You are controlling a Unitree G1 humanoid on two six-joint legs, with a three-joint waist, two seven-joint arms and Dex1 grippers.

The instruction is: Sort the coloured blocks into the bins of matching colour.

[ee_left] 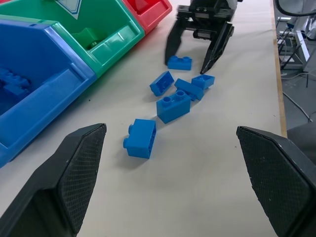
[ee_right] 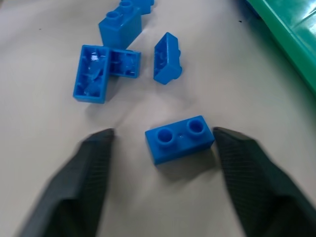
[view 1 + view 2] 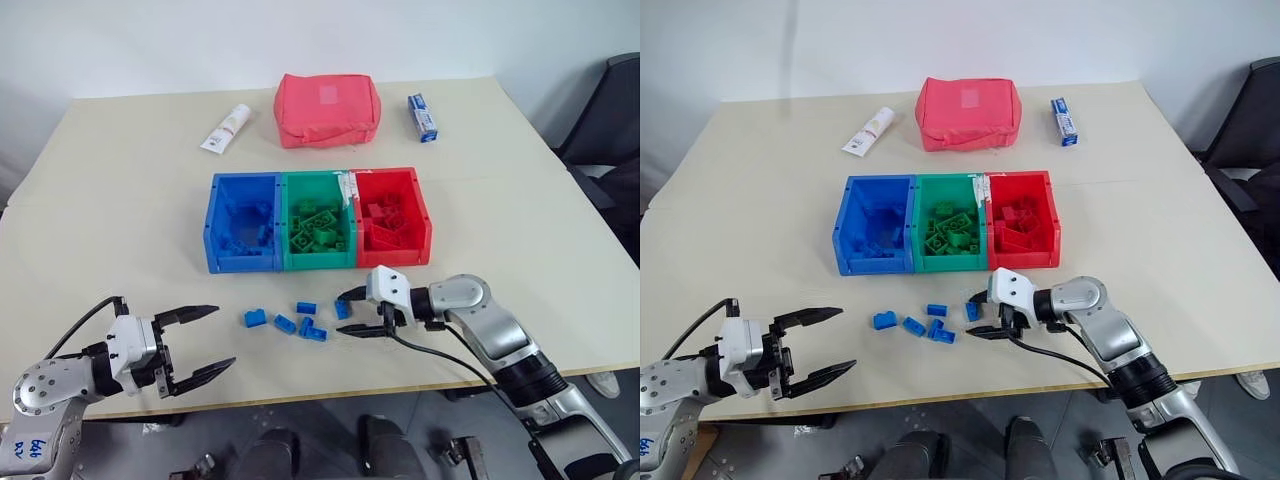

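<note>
Right gripper (image 3: 349, 313): jaws half-spread, astride one blue brick (image 2: 179, 138), not clamped.
Left gripper (image 3: 209, 339): spread wide, empty.
Blue bin (image 3: 242, 262): at brick's 11 o'clock.

A pale beige rectangular table (image 3: 120, 200) carries joined blue, green and red plastic bins (image 3: 318, 220) at centre, small blue studded bricks (image 3: 300, 320) below them, and a red fabric pouch (image 3: 328, 110), a white tube (image 3: 226, 128) and a blue-and-white small box (image 3: 422, 116) along the top.

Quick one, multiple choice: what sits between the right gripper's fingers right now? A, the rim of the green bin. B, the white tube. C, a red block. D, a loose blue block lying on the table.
D: the right gripper has its fingers on either side of a blue two-stud block lying on the table, not yet clamped.
</note>
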